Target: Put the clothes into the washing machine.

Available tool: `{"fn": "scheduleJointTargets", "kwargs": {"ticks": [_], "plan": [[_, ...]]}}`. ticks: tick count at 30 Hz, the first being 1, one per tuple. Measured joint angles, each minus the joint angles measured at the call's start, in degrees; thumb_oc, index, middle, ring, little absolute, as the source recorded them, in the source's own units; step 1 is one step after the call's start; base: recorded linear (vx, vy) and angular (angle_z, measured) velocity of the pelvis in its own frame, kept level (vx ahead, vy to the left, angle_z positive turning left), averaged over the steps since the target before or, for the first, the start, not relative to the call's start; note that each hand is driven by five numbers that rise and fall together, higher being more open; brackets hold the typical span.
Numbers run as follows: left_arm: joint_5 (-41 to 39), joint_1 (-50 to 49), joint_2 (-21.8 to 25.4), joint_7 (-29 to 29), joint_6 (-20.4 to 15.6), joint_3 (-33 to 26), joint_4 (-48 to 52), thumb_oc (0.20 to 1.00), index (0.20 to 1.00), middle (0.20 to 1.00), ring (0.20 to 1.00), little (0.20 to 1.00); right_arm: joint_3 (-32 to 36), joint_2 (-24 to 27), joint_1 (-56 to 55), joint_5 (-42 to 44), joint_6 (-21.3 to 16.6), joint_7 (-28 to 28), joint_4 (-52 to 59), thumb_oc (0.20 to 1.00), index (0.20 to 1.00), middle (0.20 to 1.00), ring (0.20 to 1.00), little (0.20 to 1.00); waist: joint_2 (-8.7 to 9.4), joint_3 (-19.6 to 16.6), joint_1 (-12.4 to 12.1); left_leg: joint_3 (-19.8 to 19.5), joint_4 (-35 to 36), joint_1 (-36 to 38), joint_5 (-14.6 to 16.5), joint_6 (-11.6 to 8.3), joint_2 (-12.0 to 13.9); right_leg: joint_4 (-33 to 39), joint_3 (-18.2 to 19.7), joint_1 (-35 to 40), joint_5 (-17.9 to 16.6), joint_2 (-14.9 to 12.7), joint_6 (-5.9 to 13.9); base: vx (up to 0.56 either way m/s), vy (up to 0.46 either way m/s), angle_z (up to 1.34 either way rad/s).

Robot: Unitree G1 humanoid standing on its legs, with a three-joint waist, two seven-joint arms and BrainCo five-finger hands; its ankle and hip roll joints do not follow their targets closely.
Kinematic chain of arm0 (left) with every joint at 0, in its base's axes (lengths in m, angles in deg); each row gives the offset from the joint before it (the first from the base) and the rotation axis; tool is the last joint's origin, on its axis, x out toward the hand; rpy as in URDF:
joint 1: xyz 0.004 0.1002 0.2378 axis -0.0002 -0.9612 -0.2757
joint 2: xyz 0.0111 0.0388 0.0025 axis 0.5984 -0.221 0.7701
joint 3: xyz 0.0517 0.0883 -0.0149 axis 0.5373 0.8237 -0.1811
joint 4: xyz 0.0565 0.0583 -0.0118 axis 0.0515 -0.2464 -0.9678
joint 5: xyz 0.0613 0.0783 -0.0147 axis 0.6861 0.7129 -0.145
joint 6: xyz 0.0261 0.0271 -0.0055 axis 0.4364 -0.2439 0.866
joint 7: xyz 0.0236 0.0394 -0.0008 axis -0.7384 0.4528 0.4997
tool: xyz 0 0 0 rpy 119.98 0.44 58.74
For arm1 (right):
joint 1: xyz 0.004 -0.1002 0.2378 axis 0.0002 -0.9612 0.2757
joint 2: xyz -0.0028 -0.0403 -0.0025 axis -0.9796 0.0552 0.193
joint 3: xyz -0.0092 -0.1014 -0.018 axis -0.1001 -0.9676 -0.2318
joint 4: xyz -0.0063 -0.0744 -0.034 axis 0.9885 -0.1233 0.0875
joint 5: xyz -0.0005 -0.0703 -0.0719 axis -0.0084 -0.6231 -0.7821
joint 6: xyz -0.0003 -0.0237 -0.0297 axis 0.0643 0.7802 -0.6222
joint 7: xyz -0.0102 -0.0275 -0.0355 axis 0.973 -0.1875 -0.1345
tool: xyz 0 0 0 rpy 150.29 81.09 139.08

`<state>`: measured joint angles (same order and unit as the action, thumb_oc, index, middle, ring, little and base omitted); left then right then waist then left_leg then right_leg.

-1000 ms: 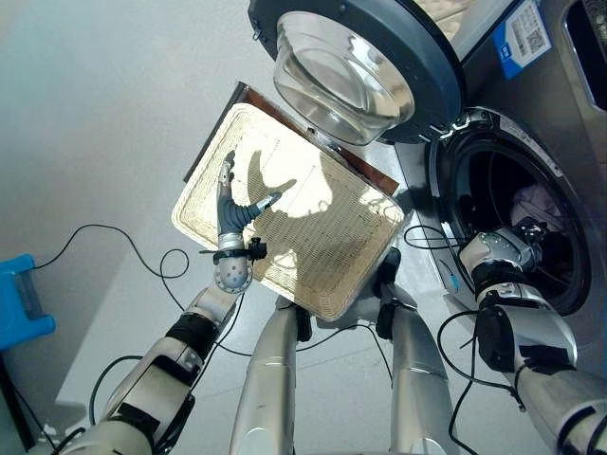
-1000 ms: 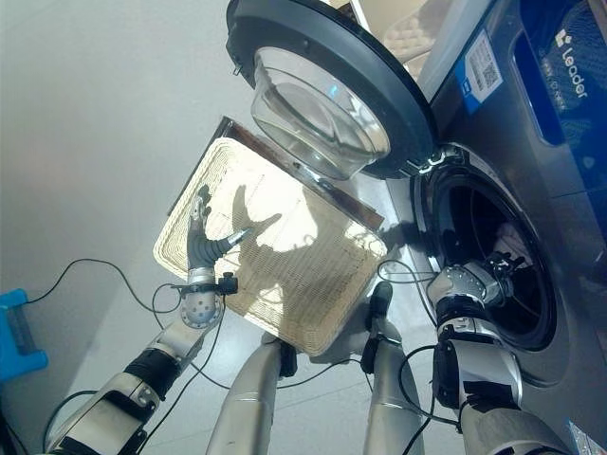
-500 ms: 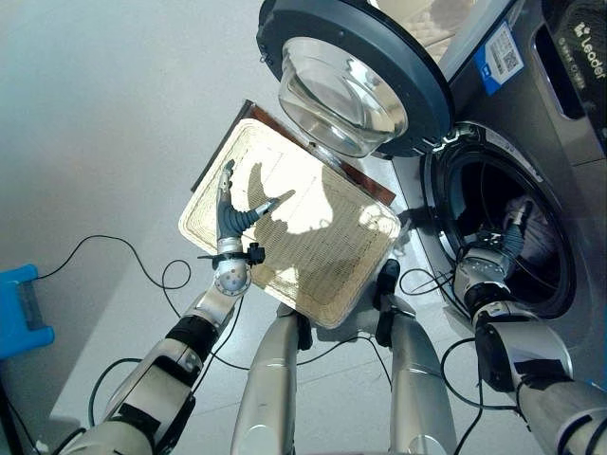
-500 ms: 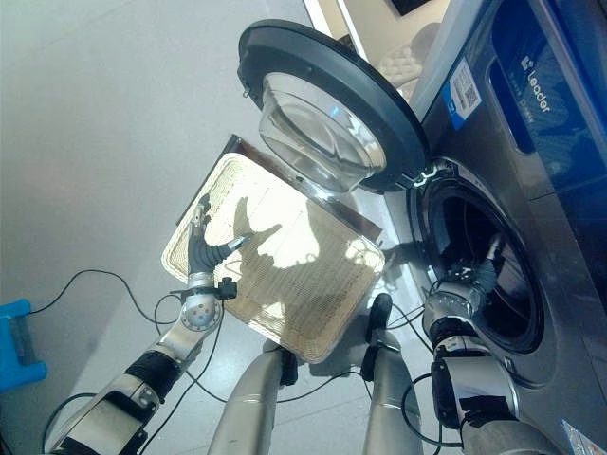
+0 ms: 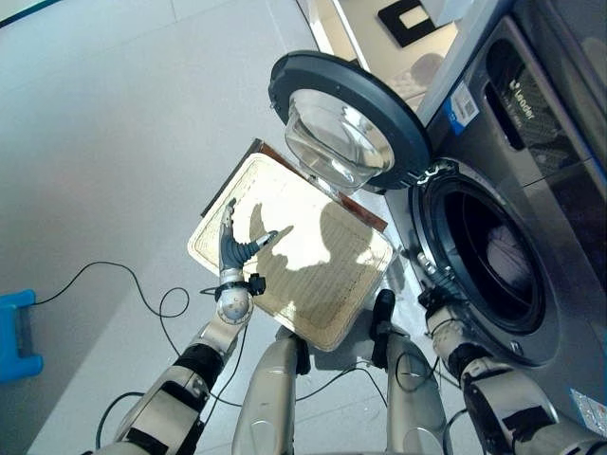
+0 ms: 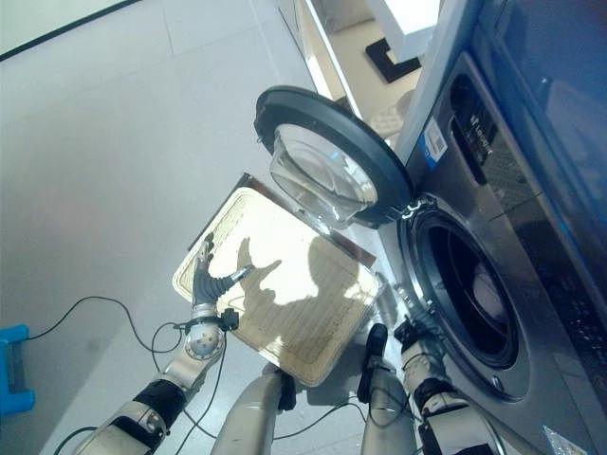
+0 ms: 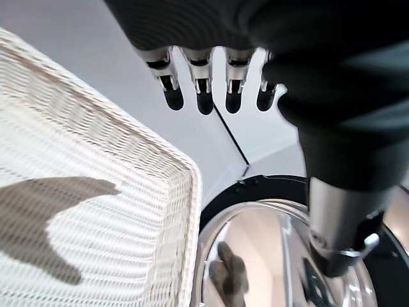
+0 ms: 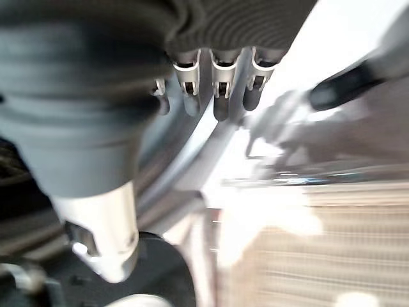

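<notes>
My right hand (image 8: 217, 89) hangs with fingers straight and nothing in them, low beside the lower rim of the washing machine (image 5: 531, 190) opening. My left hand (image 5: 234, 248) is spread flat above the wicker basket (image 5: 313, 275), near its left edge, also carrying nothing. The clothes (image 5: 507, 261) lie pale inside the drum, apart from both hands. I'd judge loading finished; next I'd swing the open door (image 5: 346, 118) shut, pushing its outer rim squarely.
</notes>
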<state>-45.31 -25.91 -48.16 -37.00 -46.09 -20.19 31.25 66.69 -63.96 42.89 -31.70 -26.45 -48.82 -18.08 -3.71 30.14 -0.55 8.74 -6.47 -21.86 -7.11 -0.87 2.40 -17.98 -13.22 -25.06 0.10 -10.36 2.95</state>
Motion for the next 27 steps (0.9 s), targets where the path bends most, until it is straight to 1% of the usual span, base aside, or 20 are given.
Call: {"fn": "scheduleJointTargets", "kwargs": {"ticks": [3, 5, 7, 10, 11, 12, 13, 15, 16, 17, 18, 19, 20, 21, 22, 23, 24, 27], "plan": [[1.3, -0.6, 0.0, 0.4, 0.0, -0.1, -2.7, 1.000, 1.000, 1.000, 1.000, 1.000, -3.3, -0.3, -2.3, -6.1, 2.2, 0.3, -0.7, 1.000, 1.000, 1.000, 1.000, 1.000, 0.43, 0.0, -0.2, 0.0, 1.2, 2.6, -0.1, -0.30, 0.2, 1.3, -0.1, 2.7, 0.0, 0.4, 0.06, 0.07, 0.002, -0.01], [1.4, -2.6, 0.0, 1.8, 0.0, -0.2, -3.5, 1.000, 1.000, 1.000, 1.000, 1.000, -4.8, 0.0, -4.5, -10.1, 3.5, 1.5, -1.0, 1.000, 1.000, 1.000, 1.000, 1.000, 0.58, 0.0, -0.1, -0.1, 2.5, 5.9, -0.1, -0.36, 0.2, 2.7, -0.5, 6.1, 0.1, 0.7, 0.24, 0.11, -0.008, 0.02], [1.4, -4.4, 0.0, 3.3, 0.0, -0.5, -4.5, 1.000, 1.000, 1.000, 1.000, 1.000, -5.2, 0.0, -6.4, -10.7, 4.3, 3.1, -1.1, 1.000, 1.000, 1.000, 1.000, 1.000, 1.01, -0.3, -0.2, -0.3, 3.9, 9.8, 0.2, -0.72, 0.4, 4.5, -0.9, 10.4, 0.2, 1.2, 0.42, 0.10, -0.004, 0.03], [1.3, -6.3, 0.1, 5.1, 0.1, -2.0, -5.6, 1.000, 1.000, 1.000, 1.000, 1.000, -5.1, -0.2, -8.0, -11.2, 4.5, 4.3, -1.1, 1.000, 1.000, 1.000, 1.000, 1.000, 2.39, -2.5, -0.2, -0.3, 4.5, 10.8, 0.6, -1.24, 0.8, 5.5, -1.0, 11.3, 0.6, 1.4, 0.41, 0.15, -0.014, 0.02], [1.2, -6.9, -0.6, 6.7, 0.6, -2.7, -8.5, 1.000, 1.000, 1.000, 1.000, 1.000, -5.0, -0.2, -8.8, -11.4, 4.5, 4.7, -1.2, 1.000, 1.000, 1.000, 1.000, 1.000, 2.96, -3.1, -0.3, -0.7, 5.6, 12.9, 0.4, -1.21, 0.8, 7.3, -1.3, 14.1, 0.2, 2.2, 0.46, 0.15, -0.026, 0.07], [1.3, -8.0, -0.9, 7.4, 0.8, -2.7, -9.6, 1.000, 1.000, 1.000, 1.000, 1.000, -5.0, -0.4, -9.9, -11.8, 4.5, 5.0, -1.2, 1.000, 1.000, 1.000, 1.000, 1.000, 3.50, -4.5, -0.2, -0.8, 6.1, 13.7, 0.6, -1.38, 0.9, 8.1, -1.5, 15.0, 0.2, 2.3, 0.50, 0.16, -0.028, 0.05], [1.1, -9.7, -1.4, 8.7, 1.4, -2.7, -10.2, 1.000, 1.000, 1.000, 1.000, 1.000, -5.0, -0.5, -12.0, -13.0, 4.6, 5.3, -1.1, 1.000, 1.000, 1.000, 1.000, 1.000, 3.94, -6.7, -0.2, -0.7, 7.1, 14.6, 0.8, -1.68, 1.3, 9.4, -1.5, 16.1, 0.1, 2.6, 0.58, 0.12, -0.026, 0.00], [1.0, -11.5, -2.0, 10.0, 2.2, -2.7, -11.2, 1.000, 1.000, 1.000, 1.000, 1.000, -5.1, -0.8, -13.8, -14.6, 4.6, 5.4, -1.1, 1.000, 1.000, 1.000, 1.000, 1.000, 4.18, -8.9, -0.3, -0.5, 8.1, 16.4, 0.7, -1.58, 1.1, 11.3, -1.6, 18.2, -0.4, 3.0, 0.44, 0.18, -0.058, -0.03], [0.8, -14.1, -2.5, 12.1, 2.9, -2.7, -14.1, 1.000, 1.000, 1.000, 1.000, 1.000, -5.3, -1.4, -16.9, -17.7, 4.7, 5.4, -1.1, 1.000, 1.000, 1.000, 1.000, 1.000, 4.73, -11.5, -0.2, -0.4, 9.5, 19.9, 1.1, -1.96, 1.3, 14.3, -1.6, 22.2, -0.7, 3.6, 0.72, 0.19, -0.079, -0.07], [0.7, -15.4, -2.6, 12.6, 3.3, -2.7, -15.2, 1.000, 1.000, 1.000, 1.000, 1.000, -5.4, -1.7, -17.8, -18.6, 4.7, 5.4, -1.2, 1.000, 1.000, 1.000, 1.000, 1.000, 5.00, -13.2, -0.2, -0.2, 10.0, 20.5, 1.2, -2.13, 1.2, 15.2, -1.6, 23.0, -0.7, 3.8, 0.77, 0.14, -0.068, -0.09], [-0.3, -17.0, -2.9, 13.5, 3.8, -2.8, -17.2, 1.000, 1.000, 1.000, 1.000, 1.000, -5.5, -2.2, -19.2, -20.3, 4.8, 5.4, -1.3, 1.000, 1.000, 1.000, 1.000, 1.000, 5.39, -16.1, -0.2, -0.2, 10.4, 21.1, 1.6, -2.38, 1.3, 16.3, -1.5, 23.7, -0.7, 4.1, 0.81, 0.10, -0.041, -0.08], [-1.1, -17.5, -3.0, 14.0, 4.3, -2.8, -18.1, 1.000, 1.000, 1.000, 1.000, 1.000, -5.6, -2.4, -19.7, -21.0, 4.9, 5.4, -1.4, 1.000, 1.000, 1.000, 1.000, 1.000, 5.51, -17.0, -0.2, -0.1, 10.5, 21.4, 1.7, -2.44, 1.3, 16.7, -1.5, 24.1, -0.8, 4.2, 0.82, 0.06, -0.024, -0.05], [-1.1, -17.5, -3.0, 14.0, 4.3, -2.8, -18.1, 1.000, 1.000, 1.000, 1.000, 1.000, -5.6, -2.4, -19.7, -21.0, 4.9, 5.4, -1.4, 1.000, 1.000, 1.000, 1.000, 1.000, 5.51, -17.0, -0.2, -0.1, 10.5, 21.4, 1.7, -2.44, 1.3, 16.7, -1.5, 24.1, -0.8, 4.2, 0.82, 0.12, -0.057, -0.03], [-1.6, -17.8, -3.5, 15.3, 5.1, -2.8, -21.1, 1.000, 1.000, 1.000, 1.000, 1.000, -6.0, -2.4, -20.2, -23.6, 5.0, 5.4, -1.5, 1.000, 1.000, 1.000, 1.000, 1.000, 5.67, -18.1, -0.2, -0.1, 10.8, 22.4, 1.8, -2.61, 1.5, 17.7, -1.4, 25.4, -0.9, 4.6, 0.70, 0.13, -0.066, -0.02], [-1.6, -18.1, -3.7, 16.0, 5.2, -2.8, -22.7, 1.000, 1.000, 1.000, 1.000, 1.000, -6.5, -2.4, -20.3, -25.4, 5.1, 5.3, -1.8, 1.000, 1.000, 1.000, 1.000, 1.000, 5.68, -18.6, -0.2, -0.1, 11.1, 23.0, 1.9, -2.74, 1.7, 18.4, -1.4, 26.2, -1.1, 4.9, 0.64, 0.19, -0.107, -0.05], [-1.6, -18.6, -3.8, 16.8, 6.0, -2.8, -23.5, 1.000, 1.000, 1.000, 1.000, 1.000, -7.7, -2.4, -20.5, -28.4, 5.2, 5.0, -2.3, 1.000, 1.000, 1.000, 1.000, 1.000, 5.70, -18.9, -0.2, 0.0, 11.5, 24.4, 2.0, -2.93, 1.7, 19.5, -1.3, 27.9, -1.4, 5.1, 0.66, 0.10, -0.071, -0.07], [-1.5, -19.6, -3.9, 17.4, 6.5, -2.8, -23.4, 1.000, 1.000, 1.000, 1.000, 1.000, -7.8, -2.4, -21.3, -30.6, 5.4, 4.7, -2.5, 1.000, 1.000, 1.000, 1.000, 1.000, 5.60, -20.6, -0.2, 0.1, 11.5, 24.6, 2.5, -3.12, 1.9, 19.9, -1.2, 28.2, -1.4, 5.3, 0.64, 0.08, -0.074, -0.05], [-1.4, -20.4, -4.3, 18.2, 6.9, -2.7, -23.4, 1.000, 1.000, 1.000, 1.000, 1.000, -8.1, -2.4, -22.0, -33.8, 5.4, 3.0, -2.6, 1.000, 1.000, 1.000, 1.000, 1.000, 5.40, -22.1, -0.2, 0.1, 11.5, 25.2, 2.6, -3.24, 2.1, 20.8, -1.1, 29.0, -1.3, 5.6, 0.82, 0.02, -0.072, -0.01]]}}
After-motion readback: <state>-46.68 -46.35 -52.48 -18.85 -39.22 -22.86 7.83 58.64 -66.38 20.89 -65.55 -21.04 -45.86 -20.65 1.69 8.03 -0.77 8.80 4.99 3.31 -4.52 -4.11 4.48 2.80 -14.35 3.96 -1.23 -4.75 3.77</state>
